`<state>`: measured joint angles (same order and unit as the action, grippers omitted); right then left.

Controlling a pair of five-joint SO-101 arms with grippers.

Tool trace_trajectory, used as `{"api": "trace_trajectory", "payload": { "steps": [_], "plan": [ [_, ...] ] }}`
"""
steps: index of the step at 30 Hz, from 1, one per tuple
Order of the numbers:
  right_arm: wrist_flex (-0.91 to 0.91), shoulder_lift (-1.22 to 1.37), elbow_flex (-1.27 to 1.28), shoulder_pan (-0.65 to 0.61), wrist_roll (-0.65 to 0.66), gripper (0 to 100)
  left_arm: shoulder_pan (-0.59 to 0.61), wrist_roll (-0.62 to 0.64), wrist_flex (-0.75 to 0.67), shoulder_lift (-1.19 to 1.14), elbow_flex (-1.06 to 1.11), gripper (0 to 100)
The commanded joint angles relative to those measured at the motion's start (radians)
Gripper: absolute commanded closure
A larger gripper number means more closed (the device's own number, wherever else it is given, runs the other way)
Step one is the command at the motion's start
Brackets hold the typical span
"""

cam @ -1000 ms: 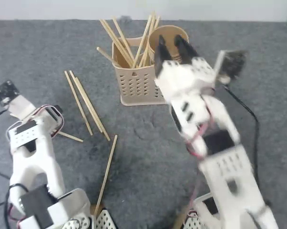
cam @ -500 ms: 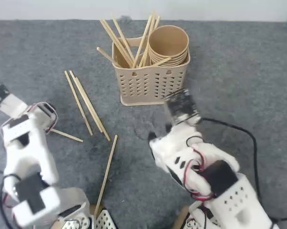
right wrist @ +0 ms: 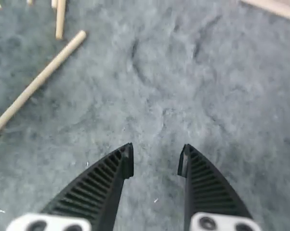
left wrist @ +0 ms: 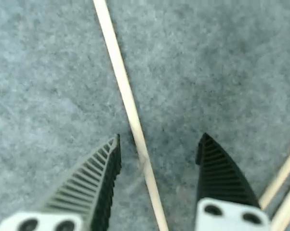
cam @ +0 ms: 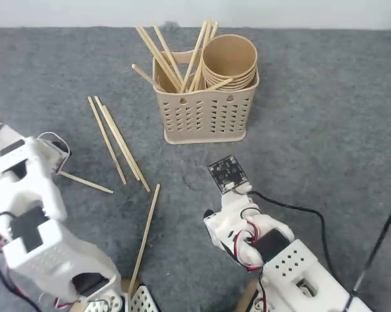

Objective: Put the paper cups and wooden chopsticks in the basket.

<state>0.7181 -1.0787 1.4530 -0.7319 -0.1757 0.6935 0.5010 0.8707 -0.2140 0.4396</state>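
Over on the left, the left gripper [left wrist: 160, 137] is hanging low over the grey carpet [cam: 325, 97] with its jaws spread wide. One thin pale wooden chopstick [left wrist: 128, 103] is lying between them, and neither finger is touching it. Next along, a loose bunch of wooden chopsticks [cam: 117, 140] is lying flat on the carpet. Just past it, a single long chopstick [cam: 147, 227] is pointing back toward the arm bases.

In the middle at the back, the beige perforated plastic basket [cam: 205, 117] is standing upright. More upright chopsticks [cam: 176, 55] are leaning in its left half, and the stacked brown paper cups [cam: 229, 58] are sitting in its right half.

Right of centre, the right gripper [right wrist: 157, 148] is hovering over bare carpet, jaws parted a little and holding nothing. A black cable [cam: 312, 214] is trailing off behind that arm.
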Motion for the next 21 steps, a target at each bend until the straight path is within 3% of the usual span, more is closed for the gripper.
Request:
{"api": "trace_trajectory", "payload": {
  "steps": [1,16,21],
  "plan": [
    [-0.05,-0.024,0.0,-0.004,0.018,83.3,0.014,0.017,0.003,0.003,-0.058,84],
    [-0.047,-0.024,0.006,-0.002,0.02,83.3,0.017,0.037,0.012,0.0,-0.071,87],
    [-0.047,-0.024,0.008,-0.002,0.02,83.3,0.017,0.06,0.127,-0.103,-0.199,87]
  ]
}}
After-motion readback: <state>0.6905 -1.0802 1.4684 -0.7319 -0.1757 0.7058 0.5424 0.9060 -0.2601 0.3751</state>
